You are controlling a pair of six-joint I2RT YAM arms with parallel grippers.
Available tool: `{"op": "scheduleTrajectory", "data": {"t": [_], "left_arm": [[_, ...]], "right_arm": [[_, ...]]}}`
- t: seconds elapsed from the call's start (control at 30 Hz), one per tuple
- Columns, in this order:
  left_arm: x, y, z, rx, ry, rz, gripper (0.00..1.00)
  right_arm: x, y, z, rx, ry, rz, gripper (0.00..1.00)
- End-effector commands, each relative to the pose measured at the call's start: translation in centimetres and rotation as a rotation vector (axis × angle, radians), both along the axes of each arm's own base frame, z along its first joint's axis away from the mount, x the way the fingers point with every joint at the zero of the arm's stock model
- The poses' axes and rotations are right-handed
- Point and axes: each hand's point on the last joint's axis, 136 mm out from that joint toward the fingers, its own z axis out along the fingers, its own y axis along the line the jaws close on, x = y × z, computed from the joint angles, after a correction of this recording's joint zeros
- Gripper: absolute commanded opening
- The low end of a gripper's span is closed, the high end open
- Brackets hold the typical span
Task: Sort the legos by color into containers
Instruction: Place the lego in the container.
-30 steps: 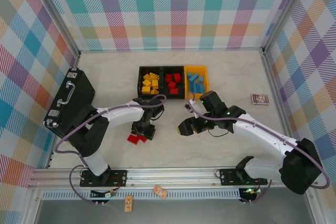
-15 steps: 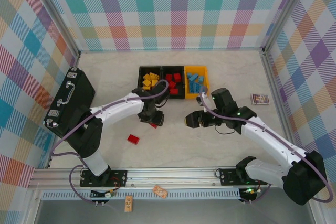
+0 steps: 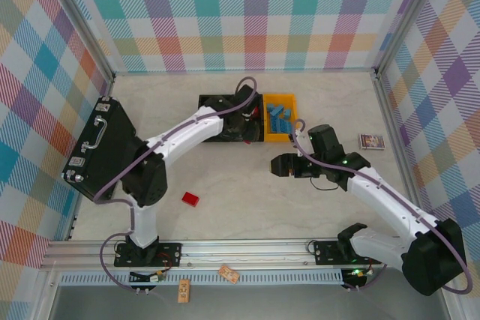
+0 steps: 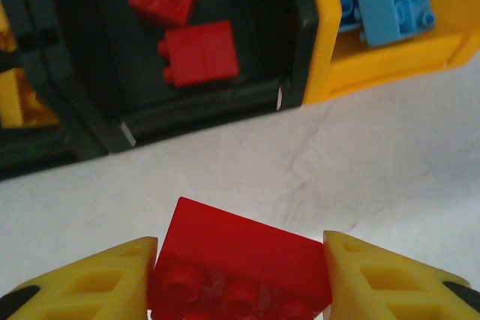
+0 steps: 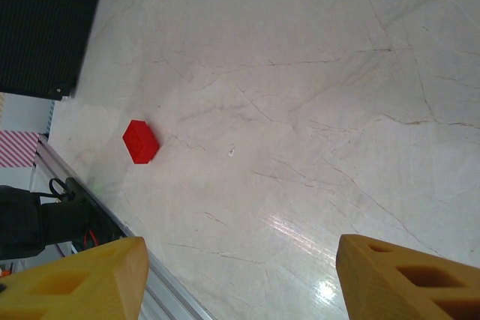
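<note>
The table [image 3: 247, 207] is left open between the bins and its near edge. The briefcase [image 3: 97, 144] is set at the left side, well apart from the work. The left arm [image 3: 187, 130] is now stretched up to the row of bins, whereas a second ago it was bent low over a pair of red bricks in the near left part of the table. The right arm [image 3: 382, 196] has been drawn back slightly to the right, so the middle is freed.

The black bin [image 4: 202, 106] holding reds is seen just ahead of the left end effector [image 4: 240, 267], with the yellow bin [image 4: 375, 61] of blues touching it on the right. The left end effector is closed narrowly on a red brick [image 4: 240, 245], which is not yet released. The right end effector [image 5: 240, 260] is held wide, with nothing between its fingers.

One loose brick [image 3: 190, 198], also red, is left on open table, away from every edge. It is judged that only these two reds remain to be sorted. The drop should be kept left of the yellow wall.
</note>
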Motion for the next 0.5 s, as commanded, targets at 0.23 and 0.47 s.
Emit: {"op": "scheduleTrajectory", "data": {"t": [0.23, 0.47], "left_arm": [[8.5, -1.3, -0.2, -0.068, -0.137, 0.103, 0.44], [11.2, -2.0, -1.0, -0.079, -0.162, 0.109, 0.44]], "right_arm": [[0.3, -0.9, -0.4, 0.003, 0.003, -0.052, 0.67], [0.5, -1.1, -0.6, -0.001, 0.007, -0.055, 0.67]]}}
